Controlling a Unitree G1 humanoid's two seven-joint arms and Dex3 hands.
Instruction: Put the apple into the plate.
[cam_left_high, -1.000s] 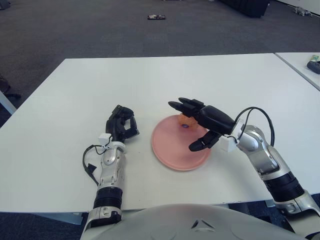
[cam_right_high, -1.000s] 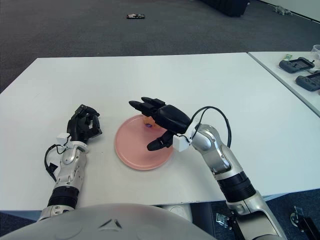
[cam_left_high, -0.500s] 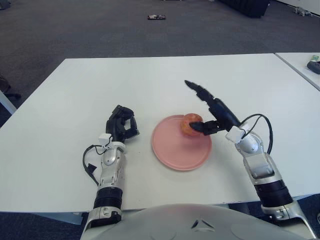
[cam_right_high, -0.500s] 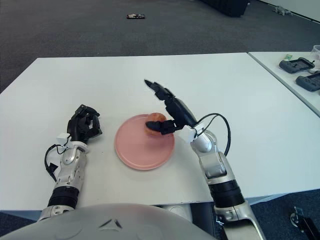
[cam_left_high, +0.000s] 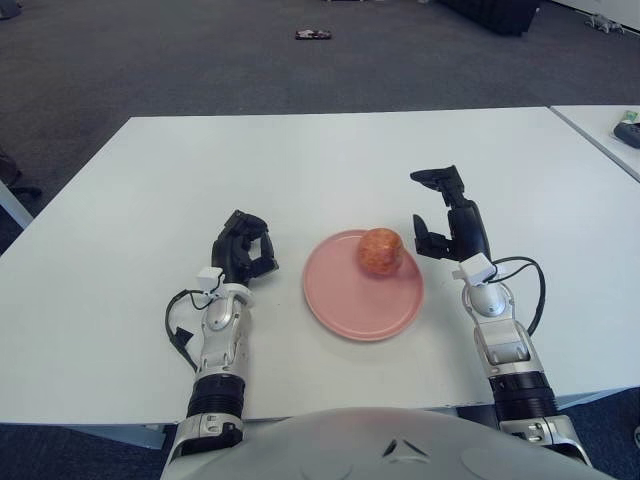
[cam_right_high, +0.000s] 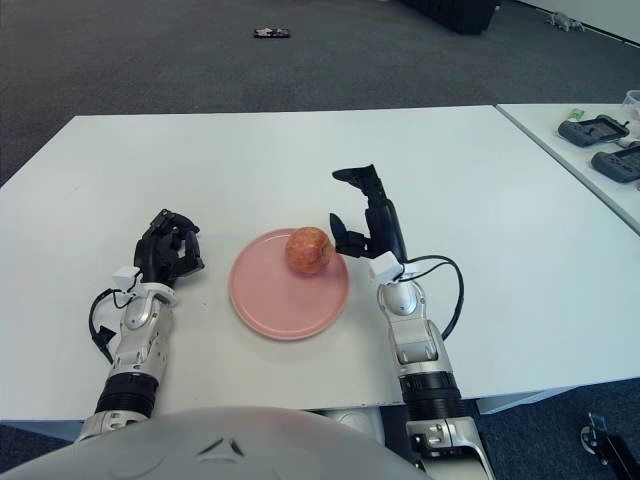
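Note:
A red-orange apple (cam_left_high: 379, 250) sits on the far right part of a pink plate (cam_left_high: 350, 300) in the middle of the white table. My right hand (cam_left_high: 440, 215) is just right of the plate, raised with its fingers spread, holding nothing and clear of the apple. My left hand (cam_left_high: 243, 255) rests on the table left of the plate, fingers curled, holding nothing.
The white table (cam_left_high: 300, 160) spreads around the plate. A second table at the right edge carries dark devices (cam_right_high: 598, 130). A small dark object (cam_left_high: 313, 35) lies on the grey carpet beyond.
My right hand rose from over the apple on the plate, closed partway and drew back to the right of the plate. The left hand has not moved.

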